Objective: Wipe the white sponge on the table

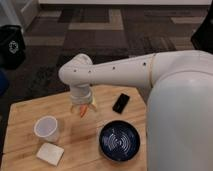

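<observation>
Hand (83, 109) hangs spread and empty over the counter (30, 107) middle; white sponge (50, 153) lies near the left front corner, bare wood to its right.

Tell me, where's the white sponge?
In the camera view, the white sponge lies on the table, front left, beside the cup; the claw hovers farther back.

- The white arm (125, 70) is reaching out nearly level from the bulky white body (180, 115).
- The wrist (77, 70) is bending downward at the arm's far end.
- The gripper (86, 108) is hanging straight below the wrist, pointing down, with its orange-tipped fingers (82, 112) standing apart and holding nothing.
</observation>
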You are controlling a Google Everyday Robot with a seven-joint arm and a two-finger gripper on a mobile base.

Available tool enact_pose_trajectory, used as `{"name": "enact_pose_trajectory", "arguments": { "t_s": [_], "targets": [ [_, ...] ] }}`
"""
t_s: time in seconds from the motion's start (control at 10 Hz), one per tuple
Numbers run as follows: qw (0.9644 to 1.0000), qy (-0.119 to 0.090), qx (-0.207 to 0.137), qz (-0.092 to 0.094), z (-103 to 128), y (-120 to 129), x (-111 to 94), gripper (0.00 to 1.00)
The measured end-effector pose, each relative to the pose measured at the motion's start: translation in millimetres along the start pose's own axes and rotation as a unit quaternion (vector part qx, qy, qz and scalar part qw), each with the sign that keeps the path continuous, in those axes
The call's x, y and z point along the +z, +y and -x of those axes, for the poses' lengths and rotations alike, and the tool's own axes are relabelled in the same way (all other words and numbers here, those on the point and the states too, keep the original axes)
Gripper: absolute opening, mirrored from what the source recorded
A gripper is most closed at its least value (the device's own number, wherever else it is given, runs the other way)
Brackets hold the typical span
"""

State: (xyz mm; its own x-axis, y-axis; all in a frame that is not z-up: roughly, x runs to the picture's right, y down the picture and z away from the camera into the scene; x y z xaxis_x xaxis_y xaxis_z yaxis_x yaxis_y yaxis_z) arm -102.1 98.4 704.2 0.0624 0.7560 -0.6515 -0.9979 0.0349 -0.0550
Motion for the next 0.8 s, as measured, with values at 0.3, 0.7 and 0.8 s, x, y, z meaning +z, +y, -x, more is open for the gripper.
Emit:
{"name": "enact_pose_trajectory", "arguments": {
  "t_s": [0.3,0.7,0.8],
  "targets": [
    [1.0,0.0,0.0,0.0,0.0,0.0,0.0,0.65],
    [1.0,0.0,0.0,0.0,0.1,0.0,0.0,0.65],
    [1.0,0.0,0.0,0.0,0.1,0.0,0.0,0.65]
  ]
}}
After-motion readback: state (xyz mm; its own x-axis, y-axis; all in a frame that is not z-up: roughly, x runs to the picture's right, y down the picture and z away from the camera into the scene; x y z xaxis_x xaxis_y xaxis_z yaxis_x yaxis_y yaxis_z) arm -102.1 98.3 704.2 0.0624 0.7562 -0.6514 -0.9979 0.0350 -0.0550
